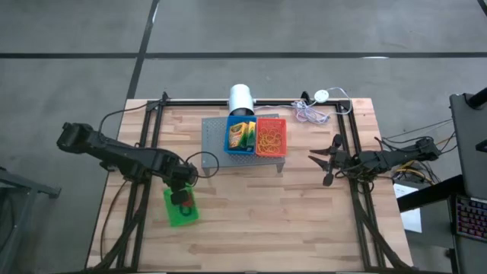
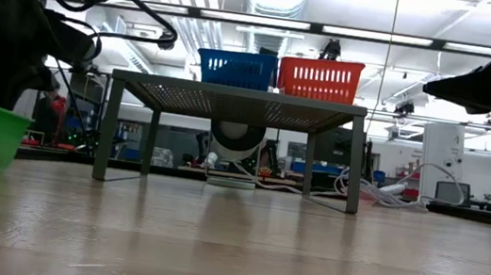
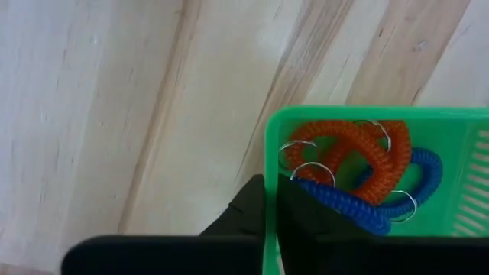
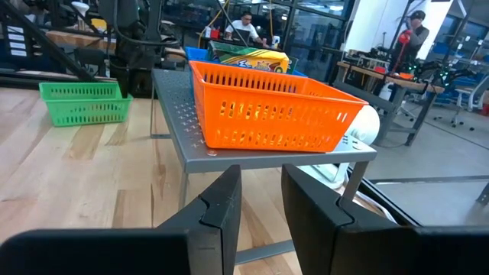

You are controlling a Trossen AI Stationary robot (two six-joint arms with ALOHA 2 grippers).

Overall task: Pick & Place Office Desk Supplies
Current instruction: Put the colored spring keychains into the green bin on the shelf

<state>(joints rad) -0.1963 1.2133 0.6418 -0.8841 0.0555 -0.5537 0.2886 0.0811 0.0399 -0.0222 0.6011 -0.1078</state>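
A green mesh basket [image 1: 181,207] stands on the table at the near left, holding a red coil band [image 3: 344,145] and a blue coil band [image 3: 405,183] with metal rings. My left gripper [image 1: 181,196] points down over it and is shut on its wall. On the grey perforated stand [image 1: 213,137], a blue basket holds the green-and-yellow crayon box [image 1: 242,135]. Beside it a red-orange basket [image 1: 272,137] holds thin tan rubber bands. My right gripper [image 1: 323,161] hangs at the table's right, pointing level toward the stand, open with nothing between its fingers [image 4: 221,206]. My left gripper has the green basket's side wall [image 3: 270,176] pinched between its two fingers, one finger [image 3: 243,214] outside the basket and the other [image 3: 313,221] inside it beside the blue band. The fingers come from above, pointing down. The basket stands on the table.
A white roll [image 1: 241,97], a white cable bundle [image 1: 308,114] and a small round white device [image 1: 323,96] lie along the far edge behind the stand. Bare wood spans the table's middle and near side.
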